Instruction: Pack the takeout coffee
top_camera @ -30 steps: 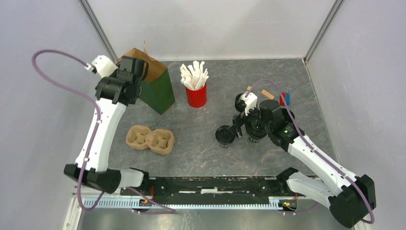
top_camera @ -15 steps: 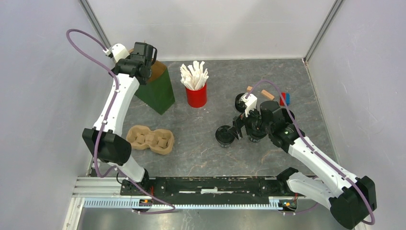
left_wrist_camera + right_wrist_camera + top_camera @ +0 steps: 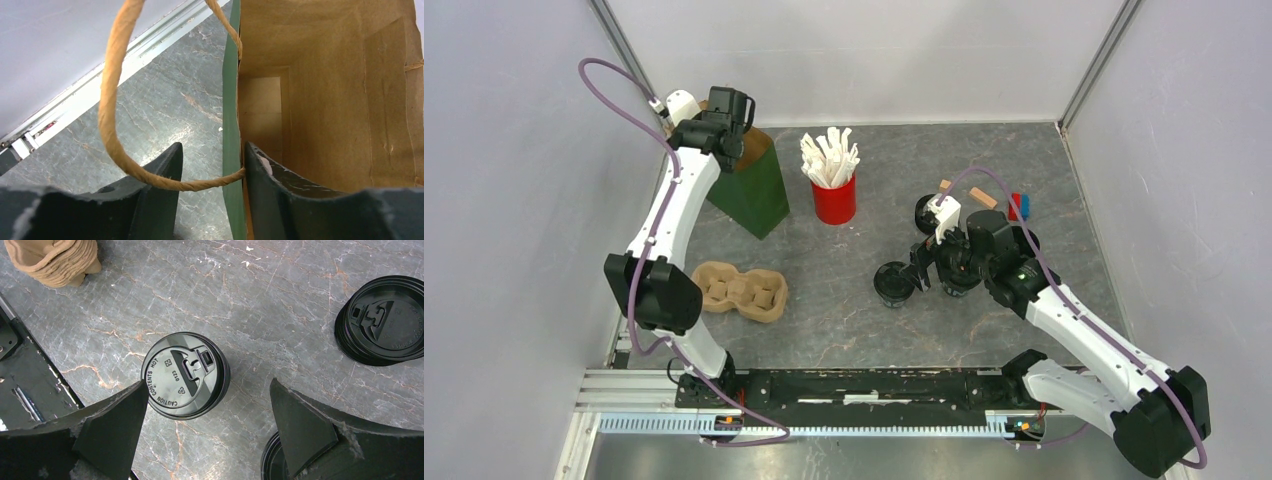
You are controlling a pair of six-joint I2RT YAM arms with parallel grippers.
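Left jaws have narrowed, half-open astride the green bag (image 3: 230,125) wall.

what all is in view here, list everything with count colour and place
takeout coffee: one, black, lidded, centre-right
lid stack: one, black, behind the coffee
round item: one, black, under right wrist, mostly hidden
paper bag: one, green, far left, standing open
red cup: one, red, far centre
sticks: a bunch, white, in red cup
cup carrier: one, brown, near left
small blocks: a few, tan, blue, red, far right
table: one, grey
left arm: one, white, jaws open astride bag wall
right arm: one, white, jaws open at coffee
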